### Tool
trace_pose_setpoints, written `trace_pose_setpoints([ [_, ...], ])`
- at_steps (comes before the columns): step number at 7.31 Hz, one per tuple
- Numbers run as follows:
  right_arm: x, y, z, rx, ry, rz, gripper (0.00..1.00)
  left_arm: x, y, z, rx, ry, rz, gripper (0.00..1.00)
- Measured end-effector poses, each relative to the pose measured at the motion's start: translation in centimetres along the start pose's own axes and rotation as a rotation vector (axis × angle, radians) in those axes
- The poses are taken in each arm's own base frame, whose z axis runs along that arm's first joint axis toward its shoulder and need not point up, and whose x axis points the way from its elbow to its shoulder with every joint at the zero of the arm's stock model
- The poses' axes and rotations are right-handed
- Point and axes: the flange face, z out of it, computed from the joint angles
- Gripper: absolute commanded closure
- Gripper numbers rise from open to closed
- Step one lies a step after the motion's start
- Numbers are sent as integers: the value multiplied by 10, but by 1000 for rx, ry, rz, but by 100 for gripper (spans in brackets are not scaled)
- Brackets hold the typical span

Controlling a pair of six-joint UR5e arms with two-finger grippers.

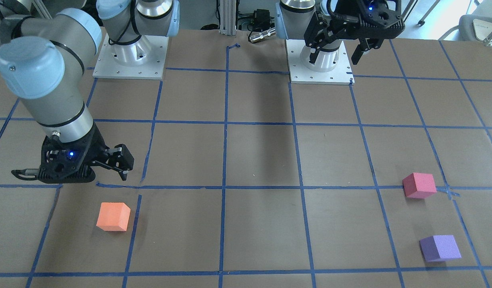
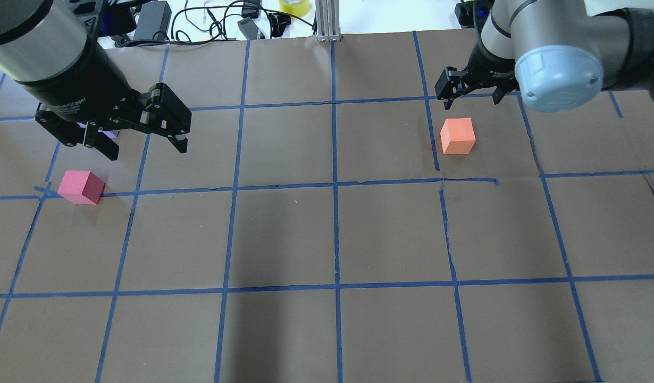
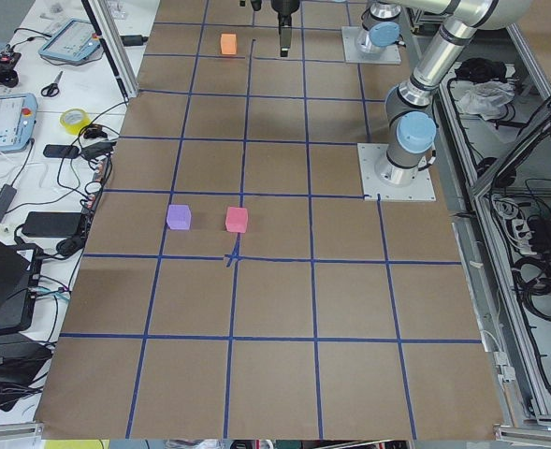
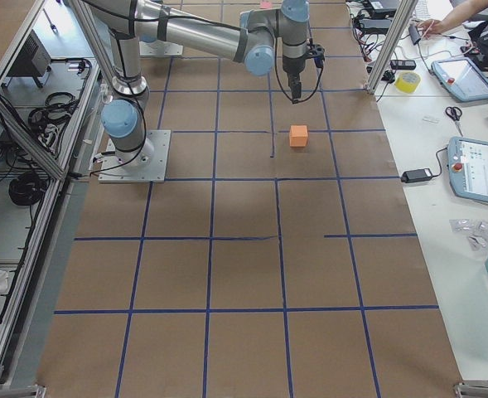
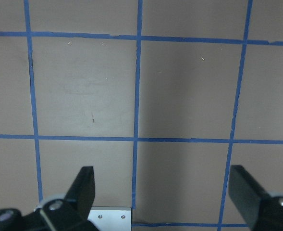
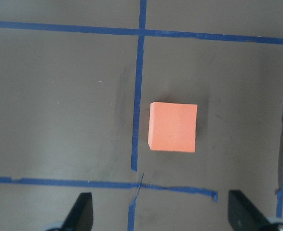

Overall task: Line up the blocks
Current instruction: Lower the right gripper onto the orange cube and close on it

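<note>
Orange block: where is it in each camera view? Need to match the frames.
Front-facing: orange block at lower left.
Overhead: orange block at upper right.
Exterior left: orange block at top, left of centre.
Exterior right: orange block at upper middle.
Right wrist: orange block near centre.
Left wrist: not in view.
Shared landmark: the blue tape line beside it, which ends just short of the crossing line.

Blue-gridded table [image 2: 284, 234], yellow tape roll [image 2: 294, 7], perhaps a tablet [image 4: 478, 170]
</note>
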Motion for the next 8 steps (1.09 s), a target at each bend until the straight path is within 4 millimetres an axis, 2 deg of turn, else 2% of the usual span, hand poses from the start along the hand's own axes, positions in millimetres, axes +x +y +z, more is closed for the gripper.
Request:
trace_pose_setpoints([
  [1,5,-13,31,12,20,3,0,0,1,0,0,0,-1,0],
  [3,32,-32,92,-7,34,44,0,-1,3,-1,4,-1,-2,0],
  [4,41,-36,108,-20,29,60,0,-1,3,-1,4,-1,-3,0],
  [5,42,-37,116,-26,11,68,0,0,3,-1,5,0,-3,0],
  [8,37,-39,139,-50,-67,75,0,0,4,-2,5,1,-3,0],
])
